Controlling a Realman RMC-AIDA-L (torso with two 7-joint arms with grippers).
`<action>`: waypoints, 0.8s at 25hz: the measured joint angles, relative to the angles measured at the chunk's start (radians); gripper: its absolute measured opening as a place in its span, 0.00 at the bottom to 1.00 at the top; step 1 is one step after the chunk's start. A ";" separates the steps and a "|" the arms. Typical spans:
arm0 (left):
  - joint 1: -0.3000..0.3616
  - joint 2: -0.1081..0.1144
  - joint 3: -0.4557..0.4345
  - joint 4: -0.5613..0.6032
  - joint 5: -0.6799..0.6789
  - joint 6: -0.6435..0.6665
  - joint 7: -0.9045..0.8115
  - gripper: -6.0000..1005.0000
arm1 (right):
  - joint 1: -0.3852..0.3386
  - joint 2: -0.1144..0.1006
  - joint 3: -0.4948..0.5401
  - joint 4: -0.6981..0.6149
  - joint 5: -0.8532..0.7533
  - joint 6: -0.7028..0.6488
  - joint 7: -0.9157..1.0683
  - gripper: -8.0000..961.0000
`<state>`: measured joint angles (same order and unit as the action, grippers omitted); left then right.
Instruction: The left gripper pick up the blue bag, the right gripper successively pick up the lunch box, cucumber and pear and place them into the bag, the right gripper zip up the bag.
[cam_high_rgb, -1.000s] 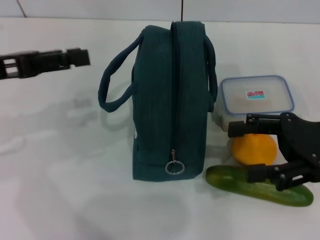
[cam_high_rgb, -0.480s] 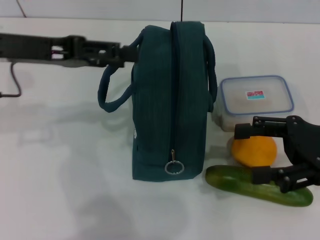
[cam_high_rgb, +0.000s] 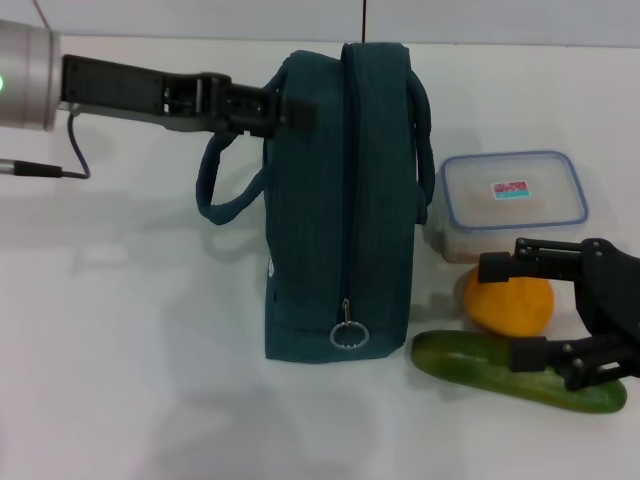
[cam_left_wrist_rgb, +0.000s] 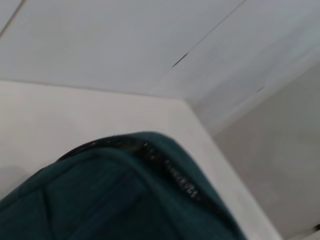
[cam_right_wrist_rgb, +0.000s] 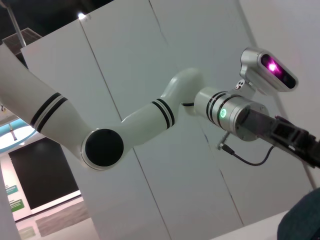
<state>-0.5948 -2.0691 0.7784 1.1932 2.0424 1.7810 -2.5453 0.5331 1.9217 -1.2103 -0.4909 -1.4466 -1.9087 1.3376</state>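
The bag stands upright on the counter, narrow zipped face toward the robot, its long axis running up and down, ring pull hanging low near the base. Its two loop handles bow out to either side at the top. The left gripper reaches in level from the robot's left, arm stretched nearly horizontal, silver wrist at the picture's edge, and its tips lie right at the bag's upper left corner, where the near handle meets the body. So the thing to be grasped lies straight ahead of the fingers, touching or just short of them; I cannot tell which. Those fingers are spread, though the tips merge with the dark fabric. The left wrist view shows only the bag's rounded top edge close by.

The right gripper hovers on the robot's right, fingers spread wide and holding nothing, the upper one over the pear, the lower one over the cucumber. The cucumber lies crosswise, one end just beside the bag's foot. The box sits behind the pear, lid on.

The left arm is plainly the nearer to the bag, and the pick-up seems the step in hand; the zipper looks shut.
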 joint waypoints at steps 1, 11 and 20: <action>-0.002 -0.002 0.007 0.007 0.015 -0.004 -0.005 0.78 | -0.001 0.000 0.000 0.000 0.000 0.001 -0.001 0.93; -0.025 -0.002 0.063 0.032 0.067 -0.020 -0.061 0.78 | -0.020 0.005 0.000 0.000 0.000 0.000 -0.011 0.93; -0.044 0.005 0.064 0.023 0.123 -0.034 -0.070 0.78 | -0.021 0.008 0.000 0.000 0.000 -0.003 -0.011 0.93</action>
<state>-0.6385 -2.0636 0.8422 1.2158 2.1654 1.7475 -2.6156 0.5118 1.9300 -1.2103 -0.4909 -1.4465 -1.9118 1.3267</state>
